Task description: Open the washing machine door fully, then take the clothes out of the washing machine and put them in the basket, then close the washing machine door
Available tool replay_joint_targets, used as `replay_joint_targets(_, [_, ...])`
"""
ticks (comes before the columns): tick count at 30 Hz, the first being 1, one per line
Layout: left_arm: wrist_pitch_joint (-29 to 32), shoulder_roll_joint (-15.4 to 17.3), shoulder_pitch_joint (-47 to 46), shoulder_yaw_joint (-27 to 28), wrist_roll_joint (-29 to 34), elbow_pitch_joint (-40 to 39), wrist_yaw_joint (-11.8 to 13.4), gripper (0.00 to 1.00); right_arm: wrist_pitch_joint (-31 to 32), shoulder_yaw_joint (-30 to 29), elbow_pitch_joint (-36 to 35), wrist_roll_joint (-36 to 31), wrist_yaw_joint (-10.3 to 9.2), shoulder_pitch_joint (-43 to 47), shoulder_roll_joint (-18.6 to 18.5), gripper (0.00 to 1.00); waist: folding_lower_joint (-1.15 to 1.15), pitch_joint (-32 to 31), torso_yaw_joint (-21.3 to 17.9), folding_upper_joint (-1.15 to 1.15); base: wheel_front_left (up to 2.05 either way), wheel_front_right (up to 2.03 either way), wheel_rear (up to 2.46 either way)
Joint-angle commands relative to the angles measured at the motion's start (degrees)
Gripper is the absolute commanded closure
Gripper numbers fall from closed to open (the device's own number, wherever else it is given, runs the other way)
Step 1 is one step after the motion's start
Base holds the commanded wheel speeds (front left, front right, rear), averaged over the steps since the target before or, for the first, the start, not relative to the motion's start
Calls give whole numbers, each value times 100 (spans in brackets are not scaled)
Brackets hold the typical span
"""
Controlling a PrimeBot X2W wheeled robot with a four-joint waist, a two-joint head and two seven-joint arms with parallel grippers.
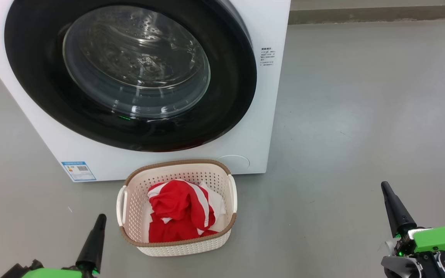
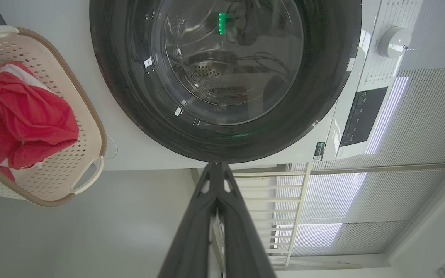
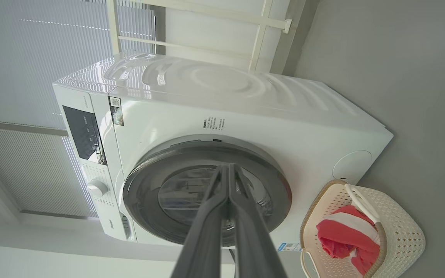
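Left tool (image 1: 101, 220) and right tool (image 1: 385, 189) pinched shut, empty, flanking the basket (image 1: 176, 163); washing machine door (image 1: 37, 77) dead ahead, nearer left.

Counted: one washing machine (image 1: 270, 116) with one washing machine door (image 1: 33, 77), one basket (image 1: 176, 163) just before the washing machine holding one heap of clothes (image 1: 176, 208), garment number indeterminable, and two claws: left claw (image 1: 101, 220), right claw (image 1: 385, 189).
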Motion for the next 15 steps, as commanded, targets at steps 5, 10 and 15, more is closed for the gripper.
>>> replay_joint_targets(5, [60,72,-312,259,-242,-86,-102,100,63,120,-86,295,3,-338,-101,100,0,5,4,0,0,0,0])
replay_joint_targets(10, [64,69,-312,264,-238,-86,-102,100,68,113,-85,289,3,-338,-96,100,0,5,4,0,0,0,0])
replay_joint_targets(15, [68,65,-313,269,-233,-85,-103,100,74,106,-84,283,3,-338,-91,100,0,5,4,0,0,0,0])
